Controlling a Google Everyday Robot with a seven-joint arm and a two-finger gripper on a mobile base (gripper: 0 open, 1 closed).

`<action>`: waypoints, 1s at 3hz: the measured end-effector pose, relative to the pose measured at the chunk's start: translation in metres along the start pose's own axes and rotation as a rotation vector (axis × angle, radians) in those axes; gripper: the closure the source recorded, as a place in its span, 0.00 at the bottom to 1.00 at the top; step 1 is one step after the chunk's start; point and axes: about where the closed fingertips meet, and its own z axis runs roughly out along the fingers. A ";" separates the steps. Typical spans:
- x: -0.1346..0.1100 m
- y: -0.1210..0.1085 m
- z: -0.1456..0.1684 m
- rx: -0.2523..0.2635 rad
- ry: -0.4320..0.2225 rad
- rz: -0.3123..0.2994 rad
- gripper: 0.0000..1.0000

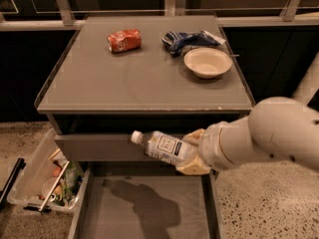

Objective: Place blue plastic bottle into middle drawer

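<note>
The blue plastic bottle (pixel 163 148) is clear with a white cap and a white-and-blue label. It lies nearly level in the air, cap pointing left, in front of the cabinet's closed upper drawer front (pixel 94 148). My gripper (pixel 195 153) comes in from the right and is shut on the bottle's base end, with tan fingers (pixel 193 136) above and below it. The middle drawer (pixel 149 215) is pulled open below. Its grey floor is bare except for the arm's shadow. The bottle hangs above the drawer's rear part.
On the cabinet top (pixel 99 83) lie a red soda can (pixel 124 40), a dark blue snack bag (pixel 187 40) and a white bowl (pixel 207 62). A clear bin (pixel 37 176) of clutter stands on the floor at the left. My large white arm (pixel 279 133) fills the right.
</note>
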 end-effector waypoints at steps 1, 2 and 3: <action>0.023 0.028 0.047 -0.017 0.015 0.009 1.00; 0.055 0.045 0.087 -0.004 0.034 0.018 1.00; 0.090 0.047 0.112 0.017 0.058 0.080 1.00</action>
